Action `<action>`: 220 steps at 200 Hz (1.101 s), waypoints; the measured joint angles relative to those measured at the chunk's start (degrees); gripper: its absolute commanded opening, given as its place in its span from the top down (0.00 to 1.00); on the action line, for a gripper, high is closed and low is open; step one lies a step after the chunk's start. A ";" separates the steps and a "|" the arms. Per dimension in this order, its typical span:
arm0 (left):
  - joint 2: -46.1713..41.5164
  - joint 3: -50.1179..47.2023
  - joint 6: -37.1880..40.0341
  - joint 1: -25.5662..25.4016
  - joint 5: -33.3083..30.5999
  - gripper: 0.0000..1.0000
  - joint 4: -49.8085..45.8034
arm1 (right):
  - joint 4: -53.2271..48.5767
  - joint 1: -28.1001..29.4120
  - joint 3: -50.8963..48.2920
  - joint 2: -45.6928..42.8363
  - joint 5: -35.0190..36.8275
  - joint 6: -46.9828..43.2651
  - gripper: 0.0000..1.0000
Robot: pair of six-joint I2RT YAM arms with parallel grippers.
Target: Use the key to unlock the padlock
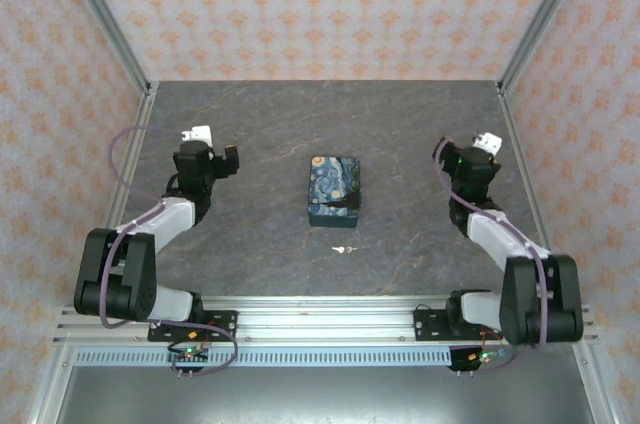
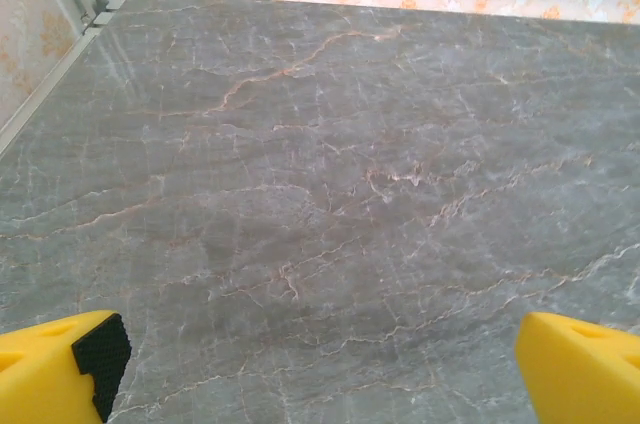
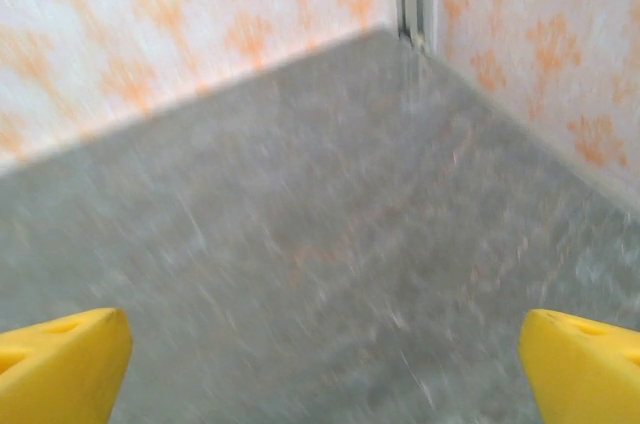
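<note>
From where I stand nothing has been picked up yet, so I'd judge the job to be at its first step: going for the key. On the left, the left pincer (image 1: 208, 149) hangs above the grey marbled surface (image 1: 250, 114). Its yellow fingers (image 2: 60, 364) are spread wide apart with bare stone between them, gripping nothing. In the middle sits a blue box with yellow swirls (image 1: 333, 184). A small dark bit on its near face looks like the padlock (image 1: 343, 208), though it is too small to be sure. Just in front of the box, a little apart from it, the key (image 1: 344, 248) lies flat on the stone as a thin pale sliver. On the right, the right pincer (image 1: 475, 154) also hangs empty, its yellow fingers (image 3: 60, 364) held wide and pointing towards the far right corner of the enclosure. The key lies between the two pincers, well apart from both and closer to the arm bases than either one. The padlock sits inward of both as well. To my eye, the next move calls for one arm to swing inward and back towards the near edge, then drop low over the key. A thing that thin and flat on hard stone will need the fingertips almost touching the surface before they close. The other arm would likely have to steady the padlock.
</note>
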 measured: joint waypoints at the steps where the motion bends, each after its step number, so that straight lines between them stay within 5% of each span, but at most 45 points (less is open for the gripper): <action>1: -0.09 0.35 -0.11 0.00 -0.02 0.00 -0.63 | -0.22 0.00 0.13 -0.20 -0.20 0.22 0.01; 50: -2.16 12.72 -10.16 -0.50 1.99 0.00 -20.61 | -13.42 0.92 3.58 -6.36 -18.43 11.76 0.14; 79: -3.37 16.41 -15.58 -3.69 4.87 0.00 -28.89 | -22.18 8.70 3.08 -6.14 -24.81 15.76 0.16; 128: -4.28 16.68 -22.51 -7.67 9.99 0.00 -35.58 | -24.59 25.64 -2.12 -4.50 -24.33 23.63 0.18; 164: -4.74 16.68 -26.27 -7.67 12.22 0.00 -37.31 | -23.06 32.63 -1.81 3.04 -21.70 28.20 0.19; 220: -5.05 17.49 -29.51 -7.67 14.27 0.00 -38.62 | -20.83 43.58 12.13 17.66 -20.37 31.43 0.21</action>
